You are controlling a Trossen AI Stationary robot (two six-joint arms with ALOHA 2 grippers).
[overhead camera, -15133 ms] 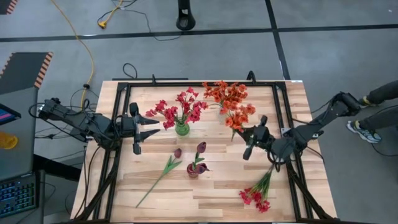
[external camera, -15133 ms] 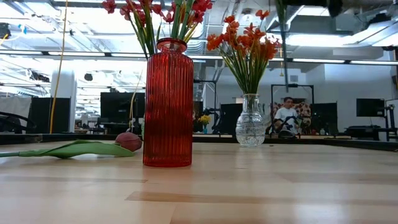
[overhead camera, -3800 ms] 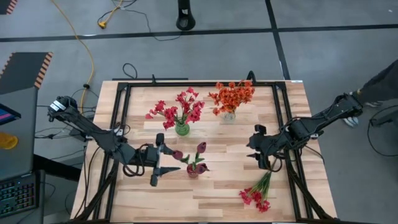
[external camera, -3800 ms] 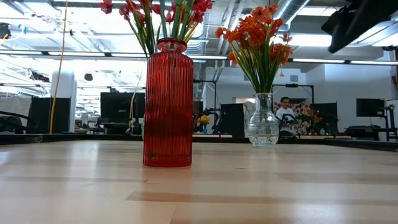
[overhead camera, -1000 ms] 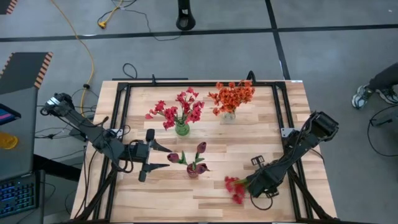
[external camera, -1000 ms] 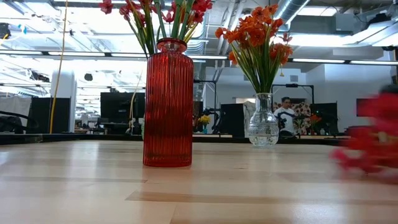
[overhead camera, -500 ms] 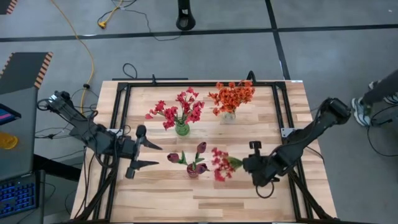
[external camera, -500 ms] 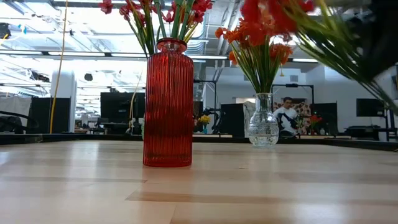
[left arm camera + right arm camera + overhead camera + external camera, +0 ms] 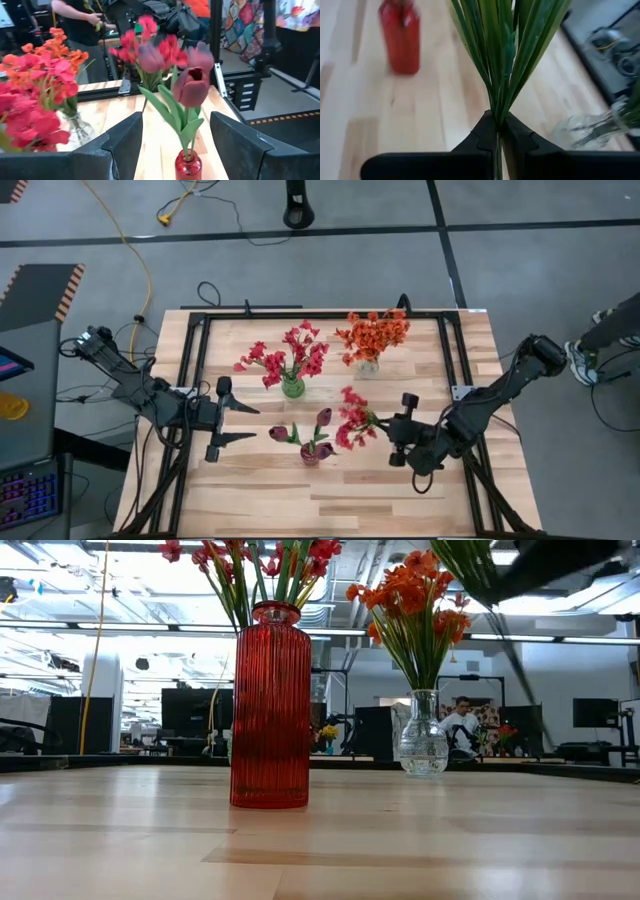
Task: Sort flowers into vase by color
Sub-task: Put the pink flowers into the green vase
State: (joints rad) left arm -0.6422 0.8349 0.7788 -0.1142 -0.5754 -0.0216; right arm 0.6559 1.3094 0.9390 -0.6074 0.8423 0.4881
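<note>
Your right gripper (image 9: 398,442) is clamped on the last pinkish-red artificial flower bunch (image 9: 352,420), aloft. Its green glass vase (image 9: 292,387) lies beyond. Orange and maroon sorted. Left gripper (image 9: 238,423) gapes, idle.

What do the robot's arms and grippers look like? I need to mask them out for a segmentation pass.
Both arms are matte black, slim and jointed, with dark cables trailing from their bases. The left gripper has two long, tapered black fingers, broad and smooth in its wrist view. The right gripper has the same black fingers, ending in narrow wedge-shaped tips.
</note>
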